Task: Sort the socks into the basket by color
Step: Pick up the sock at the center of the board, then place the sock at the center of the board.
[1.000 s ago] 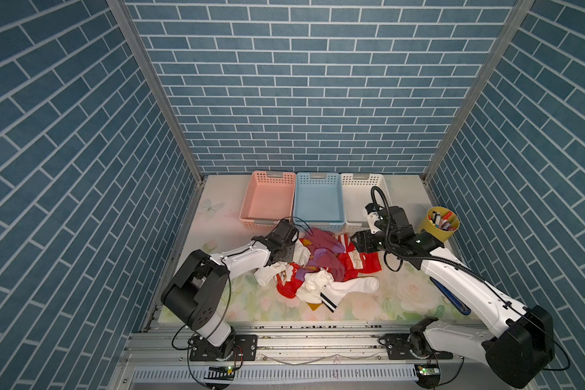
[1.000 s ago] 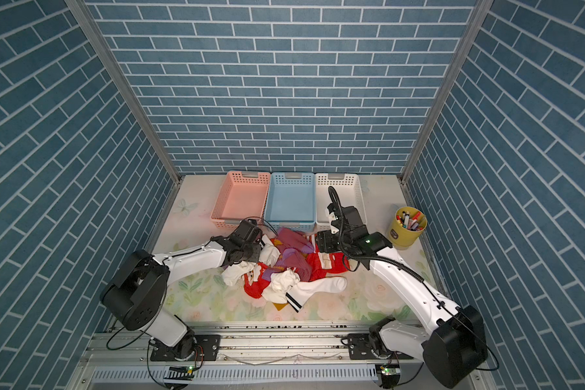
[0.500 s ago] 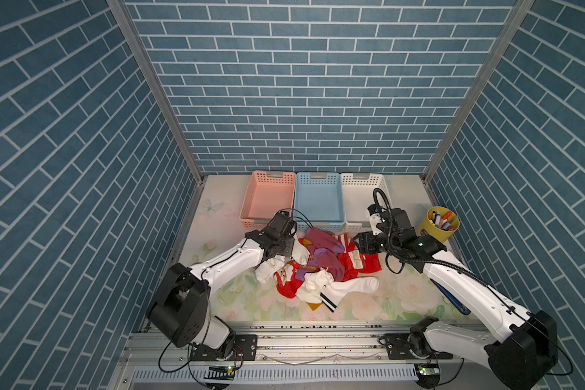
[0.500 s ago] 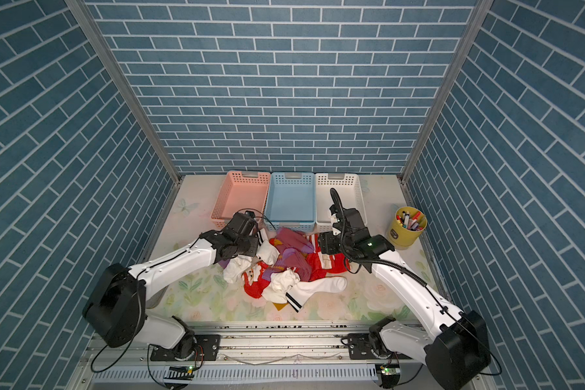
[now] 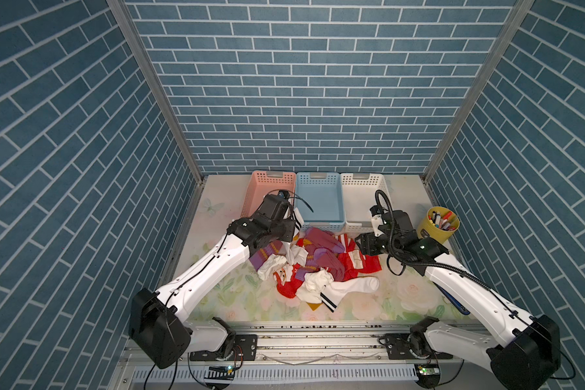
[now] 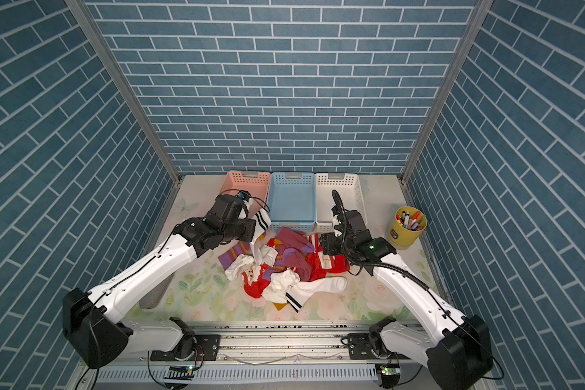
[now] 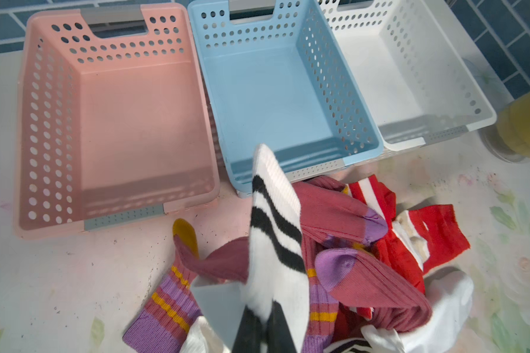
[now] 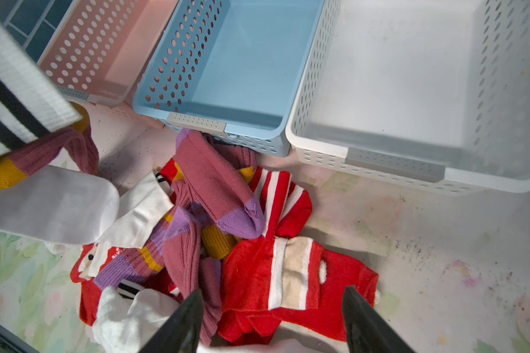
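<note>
The socks (image 5: pixel 318 261) lie in a mixed heap in front of three empty baskets: pink (image 5: pixel 254 189), blue (image 5: pixel 301 189) and white (image 5: pixel 384 189). My left gripper (image 7: pixel 265 308) is shut on a white sock with black cuff stripes (image 7: pixel 273 220). That sock (image 6: pixel 262 221) hangs lifted near the front of the pink and blue baskets. My right gripper (image 8: pixel 272 293) is open and hovers low over a red sock with white stripes (image 8: pixel 251 275) at the heap's right side. Maroon-purple socks (image 8: pixel 218 189) lie beside it.
A yellow cup of markers (image 5: pixel 438 224) stands right of the white basket, close to my right arm. A dark blue object (image 5: pixel 455 302) lies by the right wall. A grey pad (image 6: pixel 156 293) lies along the left wall. Brick walls close in three sides.
My left gripper has closed on the white striped sock and risen with it towards the baskets. The right arm has barely shifted and stays open.
</note>
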Controlling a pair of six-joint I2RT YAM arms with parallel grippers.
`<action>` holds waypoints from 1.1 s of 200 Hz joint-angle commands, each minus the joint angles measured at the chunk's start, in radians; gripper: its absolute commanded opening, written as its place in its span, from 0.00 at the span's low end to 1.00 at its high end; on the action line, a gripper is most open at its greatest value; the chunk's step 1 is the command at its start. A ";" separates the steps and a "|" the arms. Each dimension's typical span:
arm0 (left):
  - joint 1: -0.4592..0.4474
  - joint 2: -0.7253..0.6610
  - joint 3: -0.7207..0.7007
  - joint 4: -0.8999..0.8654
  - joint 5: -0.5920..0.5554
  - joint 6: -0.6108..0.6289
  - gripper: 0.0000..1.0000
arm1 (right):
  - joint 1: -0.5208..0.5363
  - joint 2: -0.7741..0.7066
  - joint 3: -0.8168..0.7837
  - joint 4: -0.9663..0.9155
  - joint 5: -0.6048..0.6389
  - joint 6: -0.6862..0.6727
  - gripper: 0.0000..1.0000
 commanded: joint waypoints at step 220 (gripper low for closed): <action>-0.162 0.001 -0.085 0.115 0.163 0.019 0.49 | 0.011 0.021 -0.063 0.107 -0.167 0.072 0.77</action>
